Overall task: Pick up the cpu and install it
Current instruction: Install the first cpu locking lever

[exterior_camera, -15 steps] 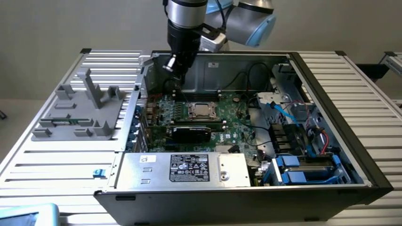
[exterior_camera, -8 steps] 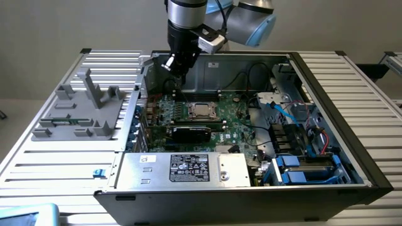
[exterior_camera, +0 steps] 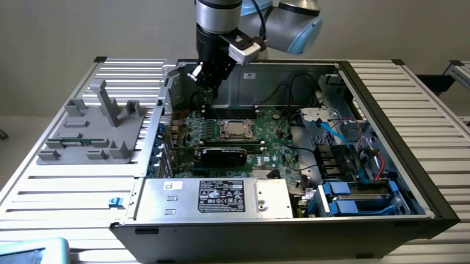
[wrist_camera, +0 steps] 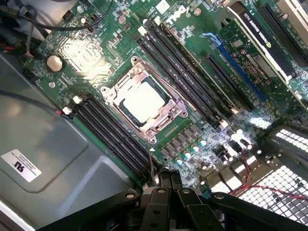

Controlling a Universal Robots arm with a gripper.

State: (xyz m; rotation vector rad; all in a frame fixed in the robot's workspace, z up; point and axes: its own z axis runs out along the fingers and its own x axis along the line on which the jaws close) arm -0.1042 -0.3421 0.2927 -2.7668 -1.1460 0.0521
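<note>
The cpu (exterior_camera: 235, 130) (wrist_camera: 143, 102), a small square chip with a pale shiny top, lies flat inside the metal-edged socket frame (wrist_camera: 169, 119) on the green motherboard (exterior_camera: 273, 144). My gripper (exterior_camera: 209, 89) (wrist_camera: 166, 179) hangs above the board near the case's back wall, a little to the exterior view's left of the socket and apart from the chip. Its two black fingers are pressed together and hold nothing.
The open computer case (exterior_camera: 382, 110) lies on a slatted white table. Black memory slots (wrist_camera: 190, 77) flank the socket, with a graphics card (exterior_camera: 224, 155) and a power supply (exterior_camera: 213, 196) nearby. Cables and blue drive bays (exterior_camera: 353, 201) fill the exterior view's right. A grey plastic fixture (exterior_camera: 96, 126) stands outside the case.
</note>
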